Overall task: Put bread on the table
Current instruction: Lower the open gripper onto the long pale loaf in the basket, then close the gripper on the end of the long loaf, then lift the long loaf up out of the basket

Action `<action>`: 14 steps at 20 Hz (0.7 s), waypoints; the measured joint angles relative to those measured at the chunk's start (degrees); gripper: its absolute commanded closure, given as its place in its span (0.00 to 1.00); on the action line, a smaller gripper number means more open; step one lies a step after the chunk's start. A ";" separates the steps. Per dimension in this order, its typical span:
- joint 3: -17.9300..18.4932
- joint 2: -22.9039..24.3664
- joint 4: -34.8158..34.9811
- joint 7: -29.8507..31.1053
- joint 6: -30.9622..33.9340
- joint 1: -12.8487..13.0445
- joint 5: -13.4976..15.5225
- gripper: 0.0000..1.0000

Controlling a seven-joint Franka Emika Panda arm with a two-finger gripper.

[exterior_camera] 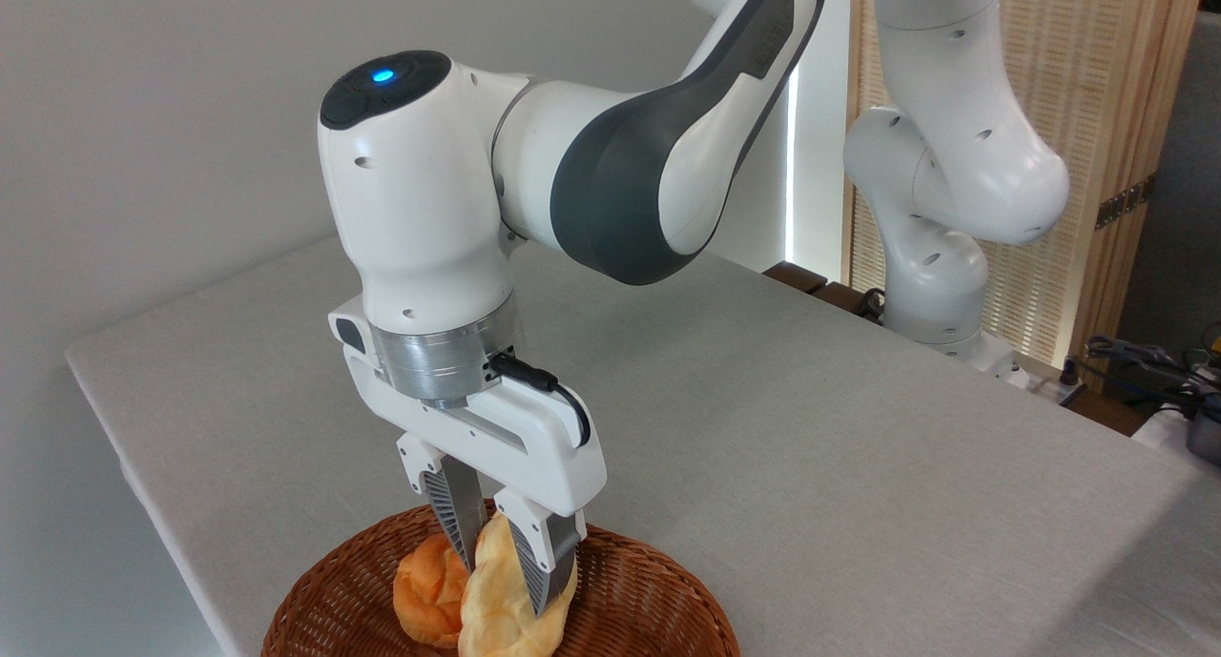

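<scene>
Orange round bun (pixel 431 590) sits at left in the wicker basket (pixel 658 590), touching the bread (pixel 501 600). Risk: a tilted, off-centre hold could let the loaf pivot or slip back, or nudge the bun, on lifting. End effector (pixel 506 566) fingers are still fairly wide and closing on the pale golden bread, which lies lengthwise between them, in the basket. Grey tabletop (pixel 811 428) lies clear to the right.
</scene>
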State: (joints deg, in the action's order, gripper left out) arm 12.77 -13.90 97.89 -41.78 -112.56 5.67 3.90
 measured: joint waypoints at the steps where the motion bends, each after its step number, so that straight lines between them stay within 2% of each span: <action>1: 0.00 0.00 0.00 -0.23 0.00 0.00 0.00 0.76; 10: 0.08 0.11 -0.17 -0.74 0.00 -0.04 0.00 0.75; 14: 0.53 2.15 -0.99 -2.30 0.00 -0.06 0.00 0.75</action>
State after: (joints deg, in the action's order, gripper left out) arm 13.30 -11.74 96.90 -44.08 -112.56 5.61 3.89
